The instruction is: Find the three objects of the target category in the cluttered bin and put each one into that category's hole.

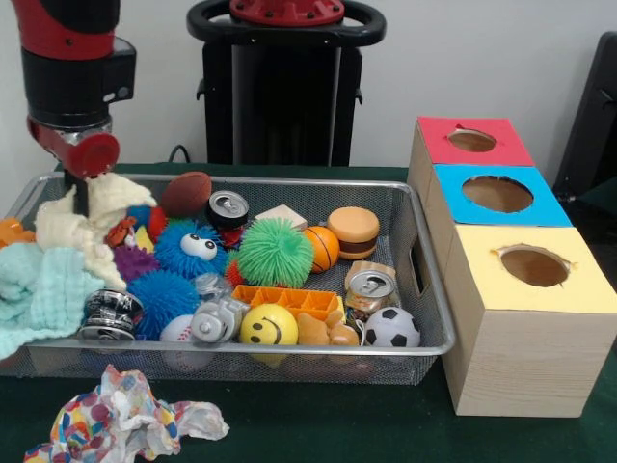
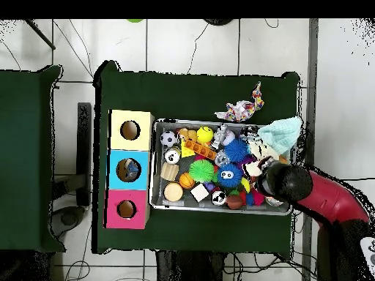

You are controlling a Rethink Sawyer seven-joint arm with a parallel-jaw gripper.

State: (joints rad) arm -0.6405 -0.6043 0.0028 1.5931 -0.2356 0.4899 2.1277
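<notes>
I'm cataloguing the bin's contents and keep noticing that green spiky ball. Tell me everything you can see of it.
The green spiky ball is round, covered all over in soft-looking rubbery strands, bright green throughout. It sits near the middle of the wire mesh bin, on top of the clutter. The blue googly-eyed puffer ball presses against one side, the small basketball against the other, and the orange plastic tray lies just in front of it.

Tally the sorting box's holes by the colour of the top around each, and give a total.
Red top: 1
Blue top: 1
Yellow top: 1
Total: 3 holes, one on each section of the wooden box.
</notes>
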